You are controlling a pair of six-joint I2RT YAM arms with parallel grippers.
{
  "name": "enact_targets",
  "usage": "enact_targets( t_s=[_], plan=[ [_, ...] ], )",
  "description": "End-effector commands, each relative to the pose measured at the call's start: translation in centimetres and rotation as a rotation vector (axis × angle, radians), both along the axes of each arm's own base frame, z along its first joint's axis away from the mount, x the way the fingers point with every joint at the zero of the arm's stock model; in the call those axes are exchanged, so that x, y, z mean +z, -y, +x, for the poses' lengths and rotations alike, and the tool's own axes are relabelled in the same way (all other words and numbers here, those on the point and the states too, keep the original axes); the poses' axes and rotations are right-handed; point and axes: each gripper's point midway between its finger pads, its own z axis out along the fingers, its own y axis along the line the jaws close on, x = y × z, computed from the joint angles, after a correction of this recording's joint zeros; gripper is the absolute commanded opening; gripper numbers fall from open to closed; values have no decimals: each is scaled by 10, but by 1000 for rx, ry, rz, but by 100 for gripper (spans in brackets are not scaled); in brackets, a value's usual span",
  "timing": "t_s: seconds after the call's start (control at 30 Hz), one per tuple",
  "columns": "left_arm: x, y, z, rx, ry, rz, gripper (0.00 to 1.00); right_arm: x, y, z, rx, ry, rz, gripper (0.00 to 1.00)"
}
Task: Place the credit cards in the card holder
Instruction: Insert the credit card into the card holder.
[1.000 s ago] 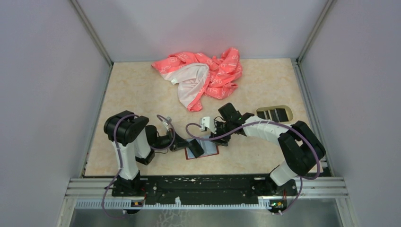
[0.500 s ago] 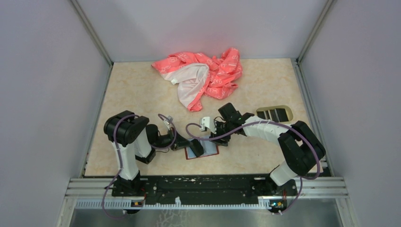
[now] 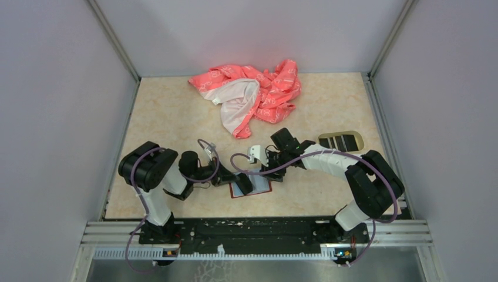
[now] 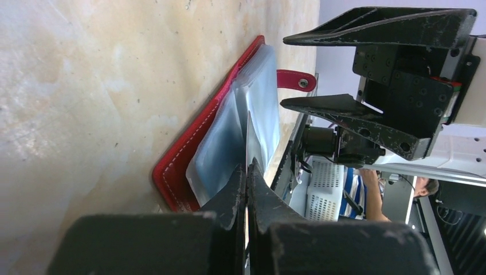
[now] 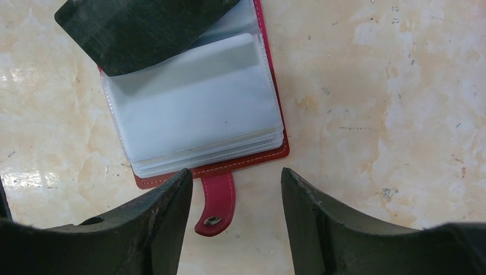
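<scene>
The dark red card holder [image 3: 258, 189] lies open on the table near the front middle, its clear grey-blue pockets up [image 5: 195, 109] and its snap strap [image 5: 215, 206] out flat. My left gripper [image 3: 242, 183] is shut on a thin black credit card, seen edge-on in the left wrist view [image 4: 247, 134], with its edge at the holder's pockets [image 4: 258, 103]. The card's flat face shows in the right wrist view [image 5: 137, 34] over the pockets' far corner. My right gripper [image 5: 235, 197] is open and empty above the strap side of the holder. More black cards [image 3: 339, 141] lie in the tray.
The oval beige tray [image 3: 357, 136] sits at the right, behind my right arm. A pink-and-white patterned cloth [image 3: 249, 97] is bunched at the back middle. Grey walls close in the table on three sides.
My left arm's elbow has swung left and lower while its gripper stays at the card holder. The right arm and the holder have not moved.
</scene>
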Motion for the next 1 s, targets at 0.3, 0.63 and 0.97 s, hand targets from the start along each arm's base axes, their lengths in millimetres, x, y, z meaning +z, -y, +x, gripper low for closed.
enact_targets(
  t_s=[0.3,0.63,0.97],
  plan=[
    [-14,-1,5,-28,20,55,0,16,-16,5,25,23,46,58],
    [-11,6,11,-71,56,46,0,15,-17,4,30,22,45,58],
    [-15,9,2,-125,18,53,0,10,-19,1,40,13,31,58]
  ],
)
